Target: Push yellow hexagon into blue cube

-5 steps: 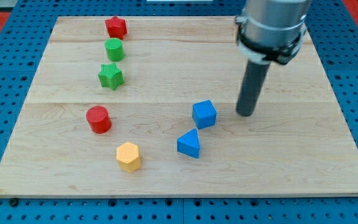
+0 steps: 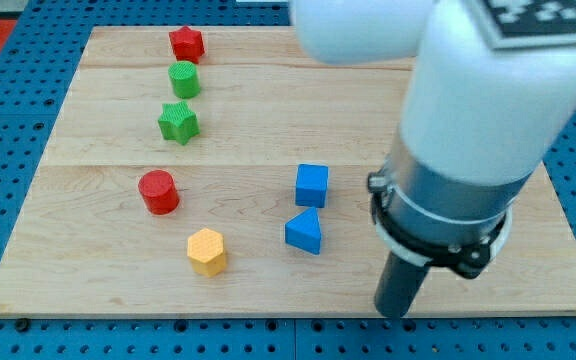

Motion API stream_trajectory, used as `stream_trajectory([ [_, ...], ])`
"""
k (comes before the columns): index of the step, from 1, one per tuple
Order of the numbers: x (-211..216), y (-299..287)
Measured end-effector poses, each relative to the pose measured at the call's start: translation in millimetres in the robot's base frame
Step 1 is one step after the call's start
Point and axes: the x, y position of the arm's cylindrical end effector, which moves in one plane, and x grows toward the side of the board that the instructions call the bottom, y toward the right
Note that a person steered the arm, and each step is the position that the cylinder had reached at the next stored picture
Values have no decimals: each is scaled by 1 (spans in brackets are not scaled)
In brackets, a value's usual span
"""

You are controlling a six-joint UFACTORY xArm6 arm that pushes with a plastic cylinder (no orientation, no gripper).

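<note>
Two blue blocks, blue cube and blue wedge, lie right of yellow hexagon on the wooden table. My tip sits probably near the bottom edge, grasping nothing.

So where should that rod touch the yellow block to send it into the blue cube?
No gripping here, only pushing. Probably the yellow hexagon's lower-left face, opposite the blue cube, which sits up and right. My tip is now far right, so it must circle around the blue triangular block.

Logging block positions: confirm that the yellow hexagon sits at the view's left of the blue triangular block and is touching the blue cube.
Not touching. The camera view shows the yellow hexagon left of the blue triangular block, but apart from the blue cube.
</note>
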Motion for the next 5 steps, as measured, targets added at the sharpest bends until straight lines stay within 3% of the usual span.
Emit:
stream_trajectory([
  [2,0,-115],
  [4,-41,-130],
  [5,-11,-114],
])
